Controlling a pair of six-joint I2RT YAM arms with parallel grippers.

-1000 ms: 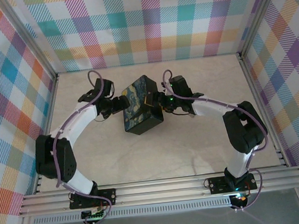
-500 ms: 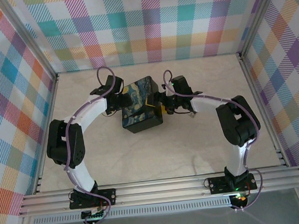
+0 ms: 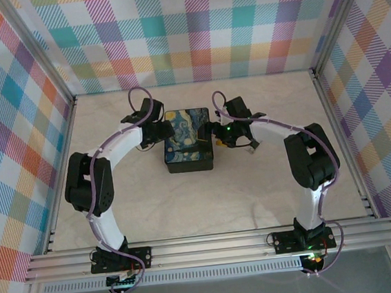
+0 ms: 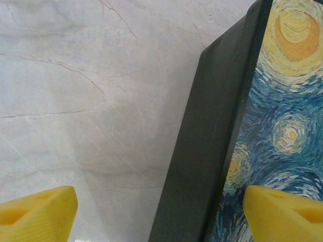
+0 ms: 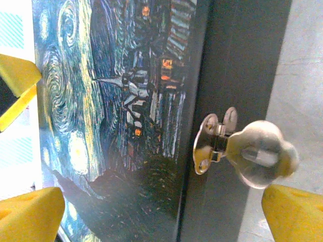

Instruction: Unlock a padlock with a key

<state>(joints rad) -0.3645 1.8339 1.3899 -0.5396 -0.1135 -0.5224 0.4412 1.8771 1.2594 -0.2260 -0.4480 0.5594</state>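
Note:
A black box with a starry-night painted lid (image 3: 188,139) sits mid-table. On its right side wall a silver hasp (image 5: 209,141) carries a rounded shiny padlock (image 5: 262,159). My right gripper (image 5: 161,217) is open and straddles the box's right edge, one finger (image 5: 30,217) over the lid and the other (image 5: 295,214) beside the padlock. My left gripper (image 4: 160,214) is open astride the box's left edge (image 4: 202,151). A tiny pale grey thing (image 3: 251,149) lies on the table by my right wrist; it may be the key, but is too small to tell.
Marble-look tabletop (image 3: 256,196) stretches in front of the box. Checked walls with metal posts (image 3: 73,130) close in three sides. The mounting rail (image 3: 212,245) runs along the near edge. Across the lid, a yellow finger of the left gripper (image 5: 15,85) shows in the right wrist view.
The box has turned from tilted to square. Both grippers moved with it, and the right gripper's jaws opened wider.

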